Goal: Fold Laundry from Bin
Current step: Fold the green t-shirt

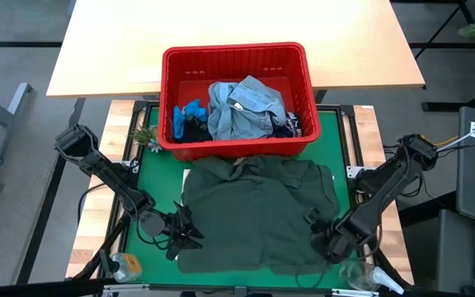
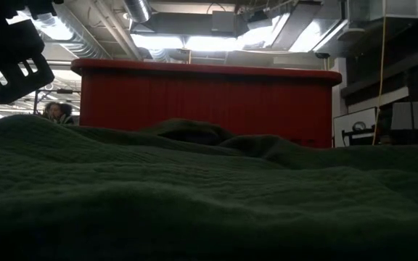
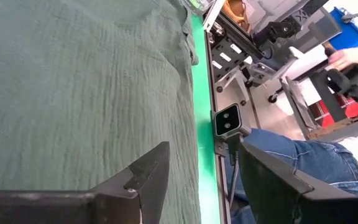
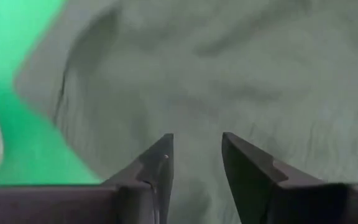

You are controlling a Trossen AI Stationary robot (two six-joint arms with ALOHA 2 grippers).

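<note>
A dark green garment lies spread on the green mat, in front of the red bin. In the bin lie a light blue denim shirt, a bright blue piece and a dark navy one. My left gripper is open at the garment's near left edge; one finger is over the cloth, the other over the bare mat. My right gripper is open and points down over the garment's near right corner. In the low view the garment fills the foreground.
A light wooden table stands behind the bin. A small green sprig lies left of the bin. A small round thing and a clear one sit at the near corners. A person in jeans is beside the table's near edge.
</note>
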